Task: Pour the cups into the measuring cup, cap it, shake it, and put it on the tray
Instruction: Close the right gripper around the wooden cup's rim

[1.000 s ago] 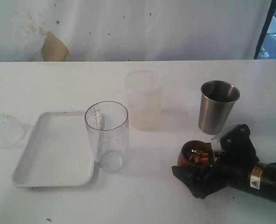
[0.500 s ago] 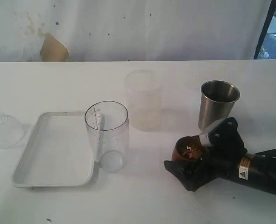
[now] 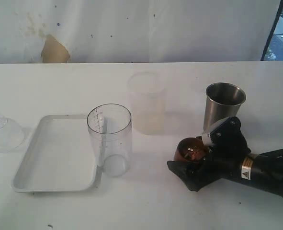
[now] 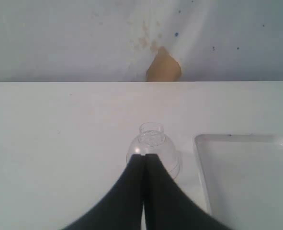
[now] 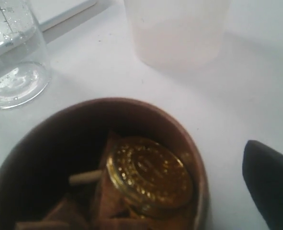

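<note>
- the right pincer (image 3: pixel 188 155) is reaching low over the tabletop (image 3: pixel 146 201) with its jaws spread wide to either side of the brown cup (image 3: pixel 191 149); bare tabletop is showing between the cup and one finger (image 5: pixel 270 187), so it is probably not gripping yet.
- the brown cup is carrying a gold foil disc (image 5: pixel 148 175) and some brown pieces, so it is waiting to be poured.
- the measuring cup (image 3: pixel 109 139) is standing upright and looking empty, open at the top, right at the near corner of the tray (image 3: pixel 55 148), which is lying bare.
- the steel cup (image 3: pixel 223 110) is standing upright just behind the right pincer, untouched; what it is holding is hidden.
- the frosted cup (image 3: pixel 147 103) is standing farther back, between the measuring cup and the steel cup.
- the left pincer (image 4: pixel 144 155) is held level, pressed shut and holding nothing, short of a clear domed lid (image 4: pixel 152 146) lying beside the tray.
- judging by this, the first pour is only being set up; both pours, capping, shaking and placing are remaining.
</note>
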Robot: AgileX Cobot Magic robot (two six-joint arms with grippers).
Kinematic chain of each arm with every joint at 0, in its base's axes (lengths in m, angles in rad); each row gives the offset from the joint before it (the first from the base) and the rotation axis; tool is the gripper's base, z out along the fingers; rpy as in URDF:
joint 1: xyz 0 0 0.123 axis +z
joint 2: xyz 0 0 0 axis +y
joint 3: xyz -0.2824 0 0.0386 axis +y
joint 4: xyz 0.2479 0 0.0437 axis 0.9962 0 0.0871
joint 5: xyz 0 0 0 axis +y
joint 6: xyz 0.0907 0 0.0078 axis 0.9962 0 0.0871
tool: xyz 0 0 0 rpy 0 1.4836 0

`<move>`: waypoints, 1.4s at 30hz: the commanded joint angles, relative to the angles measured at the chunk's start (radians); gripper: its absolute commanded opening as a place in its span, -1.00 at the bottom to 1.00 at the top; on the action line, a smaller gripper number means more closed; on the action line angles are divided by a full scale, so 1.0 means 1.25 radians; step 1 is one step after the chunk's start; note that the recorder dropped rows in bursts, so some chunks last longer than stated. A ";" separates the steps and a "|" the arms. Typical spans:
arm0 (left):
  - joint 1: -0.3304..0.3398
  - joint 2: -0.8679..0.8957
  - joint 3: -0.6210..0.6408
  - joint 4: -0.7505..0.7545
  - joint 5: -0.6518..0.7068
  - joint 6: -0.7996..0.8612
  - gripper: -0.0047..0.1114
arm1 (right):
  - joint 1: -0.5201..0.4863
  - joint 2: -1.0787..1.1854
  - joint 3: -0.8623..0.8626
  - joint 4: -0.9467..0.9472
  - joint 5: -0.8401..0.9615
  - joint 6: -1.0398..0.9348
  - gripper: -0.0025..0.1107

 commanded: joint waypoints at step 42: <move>-0.003 -0.003 0.004 -0.005 -0.003 -0.002 -0.92 | 0.001 0.003 -0.014 -0.048 0.011 0.024 0.88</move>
